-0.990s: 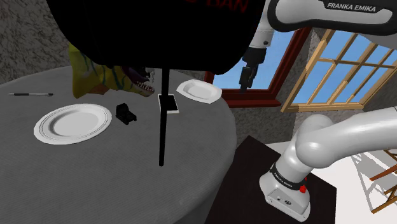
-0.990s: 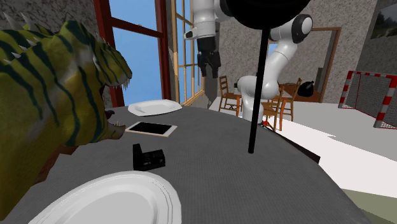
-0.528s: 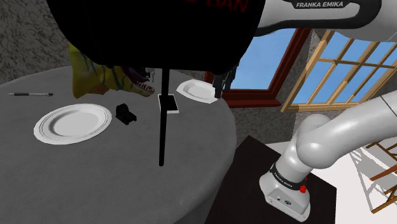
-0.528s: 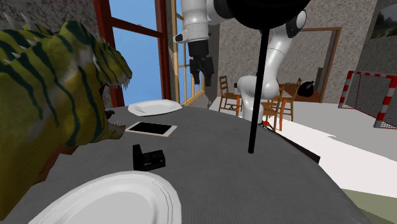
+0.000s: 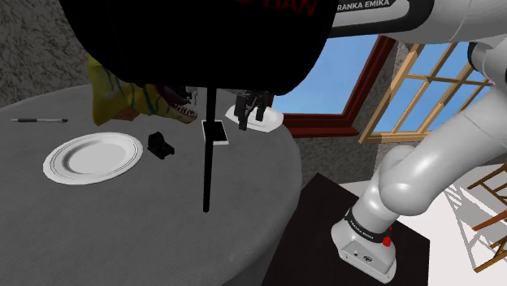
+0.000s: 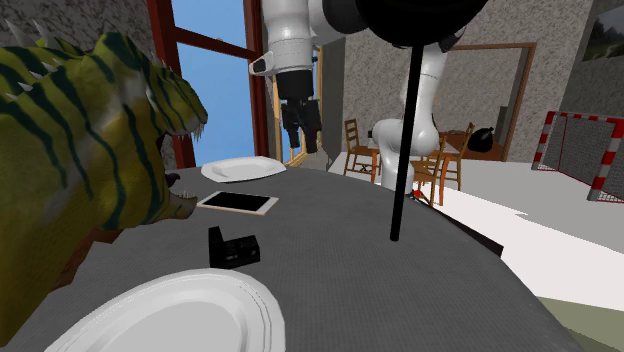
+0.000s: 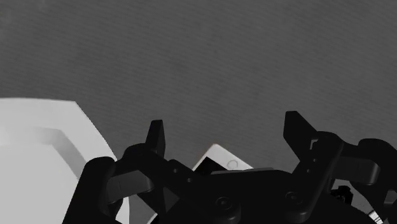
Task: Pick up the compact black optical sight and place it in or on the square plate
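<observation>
Well, my claw (image 5: 250, 110) hangs open with nothing in it, up above the square plate (image 5: 269, 121) and the flat phone (image 7: 219, 159). The little black sight (image 5: 162, 145) sits well apart from me on the grey table (image 5: 122, 215), between the round plate (image 5: 91, 156) and the phone (near the toy dinosaur's (image 5: 134, 97) teeth). I think I should float over it first, line my fingers (image 7: 156, 132) up with its sides, then come straight down slowly, away from the black pole (image 5: 207, 166).
</observation>
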Robot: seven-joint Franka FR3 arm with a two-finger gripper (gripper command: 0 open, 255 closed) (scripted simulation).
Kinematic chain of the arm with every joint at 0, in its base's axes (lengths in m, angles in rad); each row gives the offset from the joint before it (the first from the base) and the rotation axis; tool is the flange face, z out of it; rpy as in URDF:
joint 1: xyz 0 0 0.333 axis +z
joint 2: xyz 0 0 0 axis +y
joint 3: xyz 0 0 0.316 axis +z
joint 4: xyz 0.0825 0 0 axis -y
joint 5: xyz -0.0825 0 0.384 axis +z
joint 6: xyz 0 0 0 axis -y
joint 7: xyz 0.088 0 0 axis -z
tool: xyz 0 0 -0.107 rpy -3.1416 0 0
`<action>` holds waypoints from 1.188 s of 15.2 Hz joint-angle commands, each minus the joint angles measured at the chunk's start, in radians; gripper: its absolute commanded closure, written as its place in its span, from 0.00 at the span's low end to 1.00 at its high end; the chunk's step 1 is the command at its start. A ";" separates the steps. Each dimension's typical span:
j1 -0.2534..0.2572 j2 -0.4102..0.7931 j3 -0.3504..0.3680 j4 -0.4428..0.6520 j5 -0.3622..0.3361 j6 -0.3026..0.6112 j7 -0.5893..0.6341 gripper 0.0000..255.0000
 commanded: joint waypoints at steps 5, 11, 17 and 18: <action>0.022 0.212 0.063 0.175 -0.018 0.067 0.107 0.00; 0.060 0.433 0.102 0.390 -0.074 0.095 0.212 0.00; 0.128 0.675 0.113 0.675 -0.148 0.071 0.307 0.00; 0.143 0.718 0.112 0.732 -0.161 0.061 0.321 0.00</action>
